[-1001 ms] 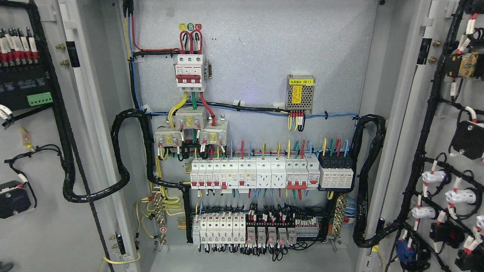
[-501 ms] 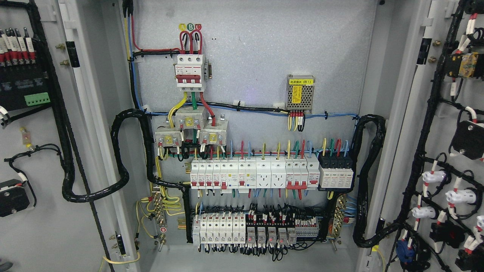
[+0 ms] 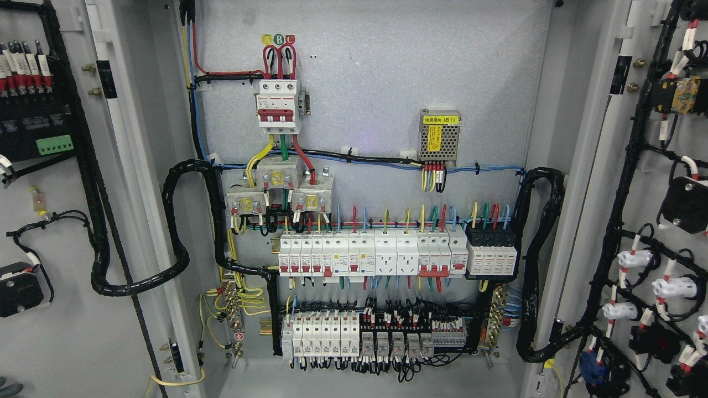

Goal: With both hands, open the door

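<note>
Both doors swung wide already: left door point(image 3: 61, 221) far left of the red-toggled main breaker point(image 3: 278, 105), right door point(image 3: 652, 193) far right of it, inner faces and wiring turned toward the camera. Step judged all but done. To finish well: ease each leaf outward evenly, stop short of straining the black cable looms point(image 3: 177, 232) beside the hinges. No hand identifiable; only a dark sliver at the corner far below-left of the breaker. Fingers apart or together: cannot tell.
</note>
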Motion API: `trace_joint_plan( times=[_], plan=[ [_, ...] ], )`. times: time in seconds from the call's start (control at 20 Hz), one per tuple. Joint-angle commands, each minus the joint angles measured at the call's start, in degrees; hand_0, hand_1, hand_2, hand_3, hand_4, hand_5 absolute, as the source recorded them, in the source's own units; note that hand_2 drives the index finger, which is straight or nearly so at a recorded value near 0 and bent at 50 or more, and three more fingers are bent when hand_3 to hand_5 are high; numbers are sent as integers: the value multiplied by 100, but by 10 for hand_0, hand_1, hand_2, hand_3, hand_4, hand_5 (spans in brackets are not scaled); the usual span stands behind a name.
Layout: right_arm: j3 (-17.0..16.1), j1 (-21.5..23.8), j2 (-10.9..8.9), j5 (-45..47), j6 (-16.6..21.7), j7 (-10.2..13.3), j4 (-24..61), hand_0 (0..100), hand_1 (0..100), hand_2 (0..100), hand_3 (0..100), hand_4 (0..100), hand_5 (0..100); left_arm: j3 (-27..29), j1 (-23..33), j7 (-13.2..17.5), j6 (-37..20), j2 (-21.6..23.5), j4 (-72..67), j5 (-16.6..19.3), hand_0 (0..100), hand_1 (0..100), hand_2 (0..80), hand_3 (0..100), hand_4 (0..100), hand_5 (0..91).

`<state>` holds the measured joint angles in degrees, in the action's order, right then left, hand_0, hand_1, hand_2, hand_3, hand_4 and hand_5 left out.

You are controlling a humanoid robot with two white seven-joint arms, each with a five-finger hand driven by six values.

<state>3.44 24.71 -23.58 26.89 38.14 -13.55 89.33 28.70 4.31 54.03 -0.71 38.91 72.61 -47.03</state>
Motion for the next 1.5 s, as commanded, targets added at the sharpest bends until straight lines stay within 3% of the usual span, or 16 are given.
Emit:
trace_joint_plan(
  times=[0.0, 0.1, 0.2, 0.35, 0.45, 0.55, 0.7, 0.85, 1.0, 1.1, 1.2, 1.45],
  plan=[
    [42, -88, 99, -26, -8, 2, 14, 219, 0, 0, 0, 0, 0, -154, 70, -50, 238, -304, 1043, 35, 295, 0, 27, 27, 39, 0],
    [60, -211, 230, -53, -9, 2, 14, 219, 0, 0, 0, 0, 0, -172, 184, -400, 256, -506, 1421, 114, 295, 0, 27, 27, 38, 0],
    [191, -317, 345, -70, -26, 10, 110, 219, 0, 0, 0, 0, 0, -303, 386, -1067, 247, -708, 2008, 220, 295, 0, 27, 27, 38, 0],
    [376, -422, 599, -175, -44, 19, 260, 219, 0, 0, 0, 0, 0, -812, 615, -1578, 221, -1112, 2791, 430, 295, 0, 27, 27, 39, 0],
    [464, -519, 880, -587, -44, 28, 269, 219, 0, 0, 0, 0, 0, -1172, 729, -2034, 212, -1515, 3152, 955, 295, 0, 27, 27, 39, 0],
    [473, -537, 1336, -1070, -44, 28, 269, 219, 0, 0, 0, 0, 0, -1620, 773, -2474, 212, -1990, 3259, 1737, 295, 0, 28, 27, 38, 0],
    [517, -537, 1759, -1546, -44, 37, 260, 218, 0, 0, 0, 0, 0, -2297, 931, -2678, 194, -2649, 3295, 2731, 295, 0, 28, 27, 39, 0],
    [771, -537, 1857, -1679, -52, 54, 269, 218, 0, 0, 0, 0, 0, -2851, 1221, -2906, 142, -3536, 3295, 3601, 295, 0, 28, 27, 38, 0],
    [851, -519, 1971, -1679, -88, 115, 269, 219, 0, 0, 0, 0, 0, -3229, 1318, -3196, -200, -3776, 3286, 4227, 295, 0, 27, 27, 38, 0],
    [851, -493, 1980, -1679, -88, 378, 269, 218, 0, 0, 0, 0, 0, -3353, 1336, -3573, -411, -3768, 3268, 4307, 295, 0, 27, 27, 38, 0],
    [860, -458, 1971, -1679, -88, 485, 260, 219, 0, 0, 0, 0, 0, -3354, 1441, -3916, -438, -3776, 3251, 4298, 295, 0, 27, 27, 37, 0],
    [1009, -344, 1919, -1679, -88, 485, 217, 219, 0, 0, 0, 0, 0, -3336, 1529, -4014, -764, -3768, 3180, 4281, 295, 0, 27, 27, 39, 0]
  ],
)
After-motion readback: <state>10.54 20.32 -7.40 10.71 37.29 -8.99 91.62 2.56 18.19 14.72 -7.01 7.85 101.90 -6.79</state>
